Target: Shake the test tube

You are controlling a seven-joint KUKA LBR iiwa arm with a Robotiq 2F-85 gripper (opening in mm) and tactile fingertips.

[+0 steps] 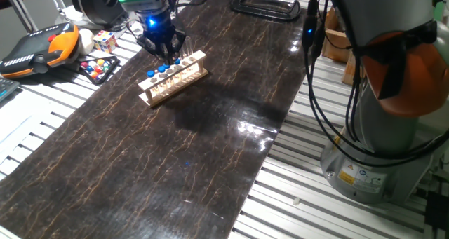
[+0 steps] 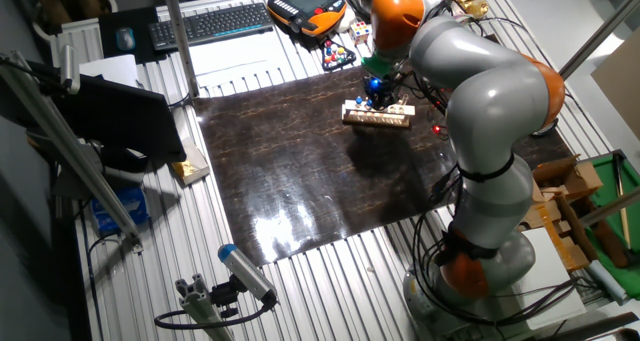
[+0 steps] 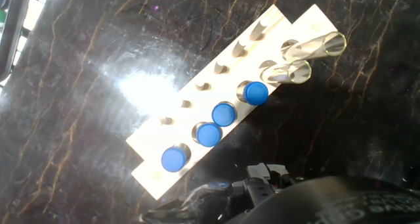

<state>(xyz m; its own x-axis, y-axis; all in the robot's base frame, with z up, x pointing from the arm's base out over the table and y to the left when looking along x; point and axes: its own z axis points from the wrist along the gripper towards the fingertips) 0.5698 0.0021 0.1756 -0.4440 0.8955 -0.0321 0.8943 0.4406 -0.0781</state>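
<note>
Pale wooden rack [image 3: 197,129]: holds four blue-capped clear test tubes [image 3: 224,113] upright for access. Black two-finger gripper [image 1: 168,53]: poised above rack's far end; jaw state indiscernible.

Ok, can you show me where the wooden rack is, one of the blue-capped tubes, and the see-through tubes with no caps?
wooden rack [image 3: 197,96]: hand view, on its bare top near the empty holes.
blue-capped tube [image 3: 256,92]: hand view, on its round blue cap.
uncapped clear tubes [image 3: 315,45]: hand view, on one tube's glass wall.
</note>
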